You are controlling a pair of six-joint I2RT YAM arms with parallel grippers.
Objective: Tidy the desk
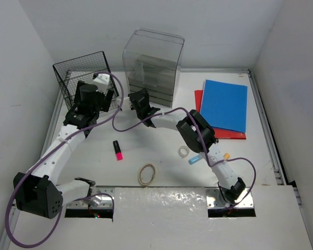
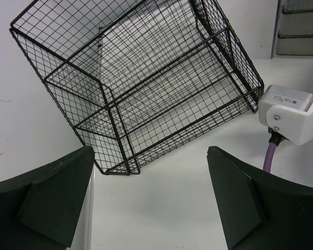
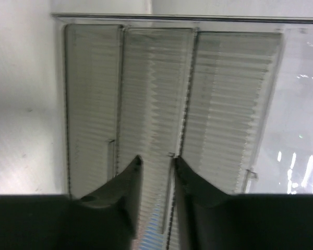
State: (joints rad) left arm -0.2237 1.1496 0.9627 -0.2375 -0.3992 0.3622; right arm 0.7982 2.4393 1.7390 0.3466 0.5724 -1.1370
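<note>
The white desk (image 1: 94, 156) carries a black wire rack (image 1: 75, 73) at the back left and a clear plastic drawer box (image 1: 152, 62) at the back middle. My left gripper (image 1: 101, 89) hovers just in front of the rack. In the left wrist view it (image 2: 150, 156) is wide open and empty over bare desk (image 2: 167, 208), with the rack (image 2: 135, 78) ahead of it. My right gripper (image 1: 141, 101) is against the drawer box front. In the right wrist view it (image 3: 157, 159) is closed narrowly on the middle drawer's handle (image 3: 169, 154).
A pink highlighter (image 1: 117, 150), a tape roll (image 1: 184, 151), a tan rubber band (image 1: 147, 173) and a light blue pen (image 1: 195, 159) lie on the desk's near middle. A blue folder (image 1: 224, 104) lies on a red one (image 1: 199, 98) at the right. Purple cables loop over the middle.
</note>
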